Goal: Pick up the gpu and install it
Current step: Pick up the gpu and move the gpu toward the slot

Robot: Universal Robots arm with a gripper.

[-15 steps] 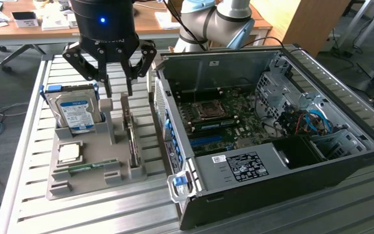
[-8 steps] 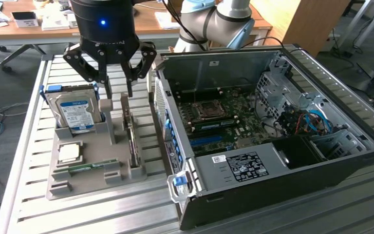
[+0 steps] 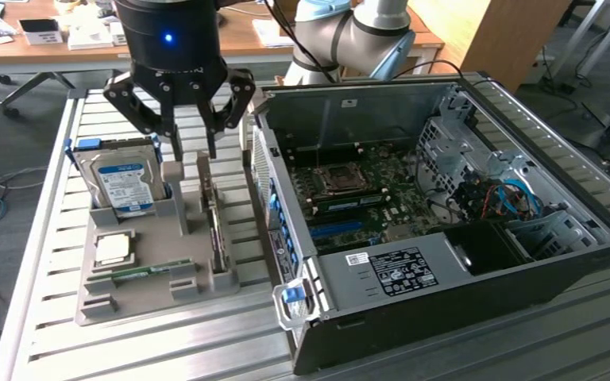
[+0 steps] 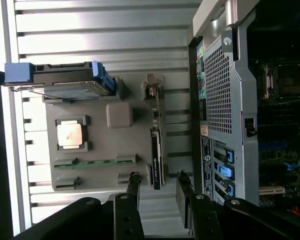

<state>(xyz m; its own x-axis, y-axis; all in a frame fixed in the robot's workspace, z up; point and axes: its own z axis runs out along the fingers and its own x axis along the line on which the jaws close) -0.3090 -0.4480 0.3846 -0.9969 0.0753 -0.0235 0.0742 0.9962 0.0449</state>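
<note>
gripper [image 3: 193,141] part open, holding nothing, poised over the gpu [image 3: 216,218]. gpu on edge in a slot of the grey tray [image 3: 156,305], just beside the case [image 3: 543,131]. in the wrist view, fingers [image 4: 133,187] either side of the card's line, not touching it.

likely trouble:
- closing off-centre and pinching near one end, so tilting or jamming the thin card in its slot on the lift.
- gripping on a raised part rather than flat board, giving a slippery hold.
- descending askew and landing a fingertip on the card's top edge, or on the tray post [image 3: 174,178] just beside it.
- little room between card and case wall, so a risk of scraping that wall with the finger on that side.

around:
- hard drive [image 3: 125,184] upright on the side of the tray away from the case, near the gripper's outer finger.
- cpu [image 3: 114,248] flat and memory stick [image 3: 140,272] on edge on the tray, nearer the camera.
- inside the open case, motherboard [image 3: 364,186] exposed, with cables [image 3: 496,198] crowding the exterior view's right and the power supply [image 3: 390,270] boxed in nearer the camera.
- all on a slatted worktop [image 3: 178,349].
</note>
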